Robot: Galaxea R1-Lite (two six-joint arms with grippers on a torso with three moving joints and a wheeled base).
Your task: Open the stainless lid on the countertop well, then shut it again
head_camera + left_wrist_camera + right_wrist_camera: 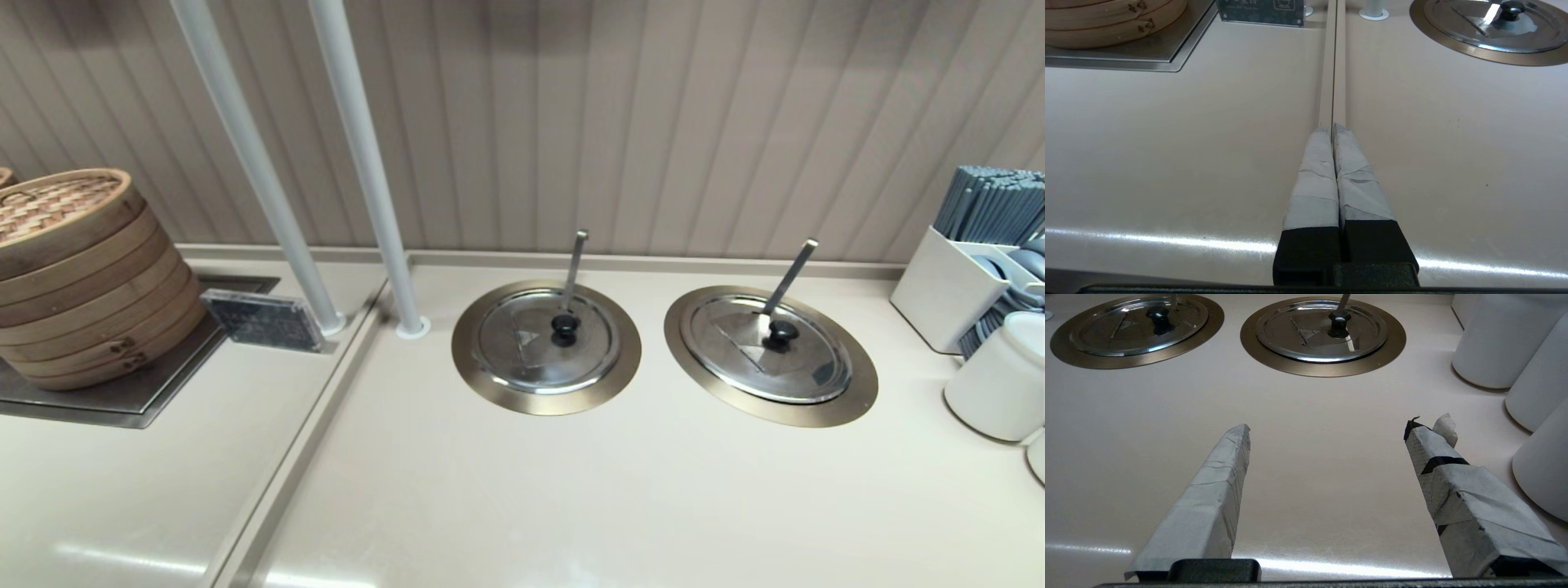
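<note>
Two round stainless lids with black knobs lie flat in bronze-rimmed countertop wells: the left lid (545,341) and the right lid (766,349). A ladle handle (574,269) sticks up from the left well and another ladle handle (790,276) from the right. Neither arm shows in the head view. My right gripper (1327,428) is open over bare counter, well short of the right lid (1323,330), with nothing between its fingers. My left gripper (1331,128) is shut and empty above the counter seam, with the left lid (1492,25) off to one side.
A stack of bamboo steamers (77,273) sits on a metal plate at the far left, beside a small sign (261,320). Two white poles (363,163) rise to the left of the left well. White containers (1000,376) and a chopstick holder (971,261) crowd the right edge.
</note>
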